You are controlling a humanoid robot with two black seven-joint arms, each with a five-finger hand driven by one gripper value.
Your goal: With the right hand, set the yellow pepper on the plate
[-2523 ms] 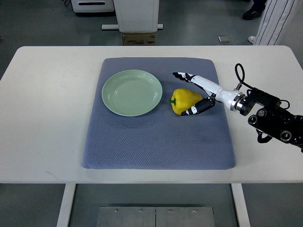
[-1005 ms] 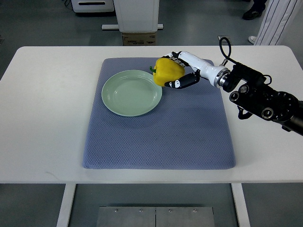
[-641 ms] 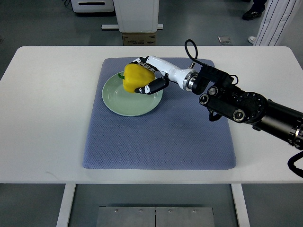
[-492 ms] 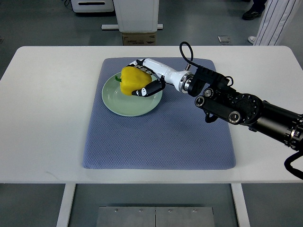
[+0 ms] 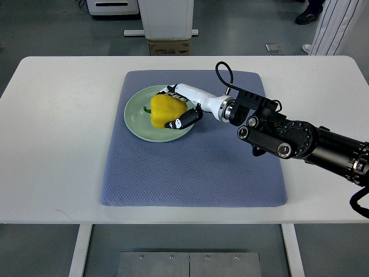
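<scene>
A yellow pepper (image 5: 163, 110) with a green stem sits on the pale green plate (image 5: 136, 124), on its right half. My right hand (image 5: 176, 107) reaches in from the right and is curled around the pepper, white fingers behind it and the black-tipped thumb in front. The plate lies on the upper left of a blue-grey mat (image 5: 196, 167). The left arm is not in view.
The mat lies in the middle of a white table (image 5: 57, 144). My right forearm (image 5: 288, 135) lies low across the mat's upper right part. A white pedestal (image 5: 167, 20) stands beyond the table's far edge, and a person's striped clothing (image 5: 340, 26) shows at the top right.
My right hand took the pepper from the mat right of the plate, carried it left over the plate and lowered it onto the plate. The hand still holds it.
</scene>
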